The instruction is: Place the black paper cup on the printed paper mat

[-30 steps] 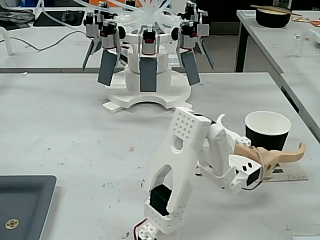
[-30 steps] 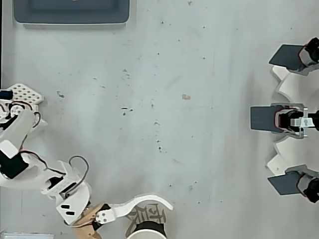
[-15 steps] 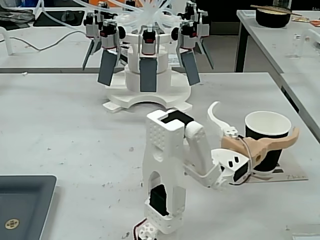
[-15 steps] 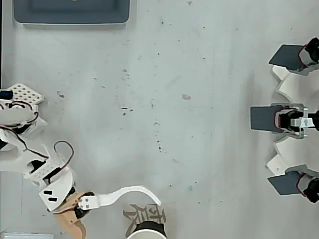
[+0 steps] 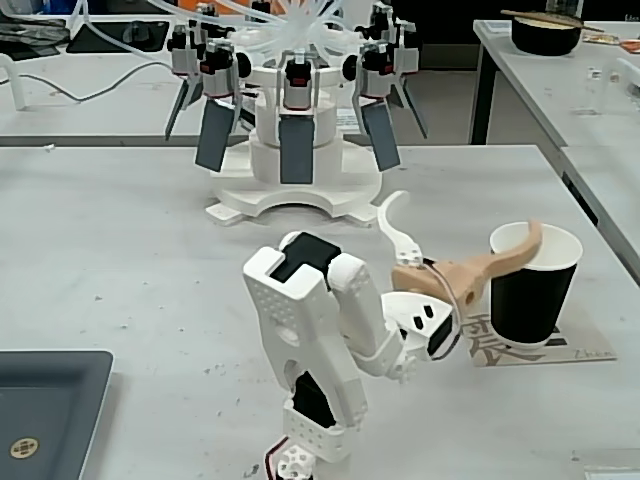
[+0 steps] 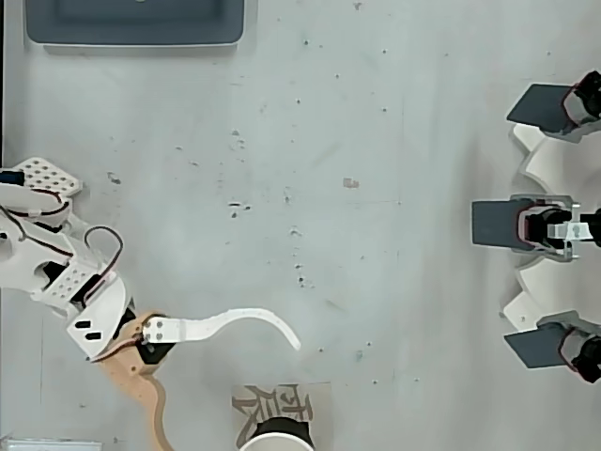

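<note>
We judge the job nearly finished: the matte black tapered paper cup (image 5: 533, 285) stands on the beige printed paper mat (image 5: 560, 352), our tool (image 5: 465, 230) spread open, one finger off to its side.

The fixed view stands low behind the arm (image 5: 320, 330) and looks forward and slightly down across the worktop (image 5: 120, 230) toward a white multi-armed rig (image 5: 295, 120) at its far edge, close enough that the arm fills the lower middle; the overhead view looks straight down from above, with the arm (image 6: 66, 272) at its left edge and that rig (image 6: 554, 225) at its right. Both share the arm, the rig, the printed paper mat (image 5: 500, 350) (image 6: 277, 406), the black paper cup (image 5: 533, 290) (image 6: 277, 440) and a dark grey tray (image 5: 45, 400) (image 6: 141, 23); overhead crops the cup at its bottom edge.
</note>
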Controlling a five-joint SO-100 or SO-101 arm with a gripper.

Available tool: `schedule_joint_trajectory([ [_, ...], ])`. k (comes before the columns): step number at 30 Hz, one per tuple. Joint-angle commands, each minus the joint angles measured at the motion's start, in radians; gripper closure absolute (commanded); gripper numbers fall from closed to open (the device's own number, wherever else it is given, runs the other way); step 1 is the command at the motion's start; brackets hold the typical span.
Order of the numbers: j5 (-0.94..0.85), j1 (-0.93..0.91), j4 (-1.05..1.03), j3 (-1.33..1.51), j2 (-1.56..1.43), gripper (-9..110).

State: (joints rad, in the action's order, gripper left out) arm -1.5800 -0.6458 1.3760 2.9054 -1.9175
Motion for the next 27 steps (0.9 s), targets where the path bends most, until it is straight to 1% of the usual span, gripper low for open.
schedule_joint_trajectory([
  [1, -0.009, 0.038, 0.02, -0.008, -0.055, 61],
  [5, -0.012, 0.1, 0.015, 0.02, -0.112, 65],
  [10, -0.028, 0.224, 0.011, 0.069, -0.181, 72],
  [12, -0.025, 0.267, 0.011, 0.08, -0.198, 70],
  [16, -0.012, 0.356, 0.009, 0.083, -0.204, 72],
  [22, 0.0, 0.526, -0.063, 0.072, -0.202, 72],
  [27, -0.011, 0.58, -0.107, 0.064, -0.193, 73],
])
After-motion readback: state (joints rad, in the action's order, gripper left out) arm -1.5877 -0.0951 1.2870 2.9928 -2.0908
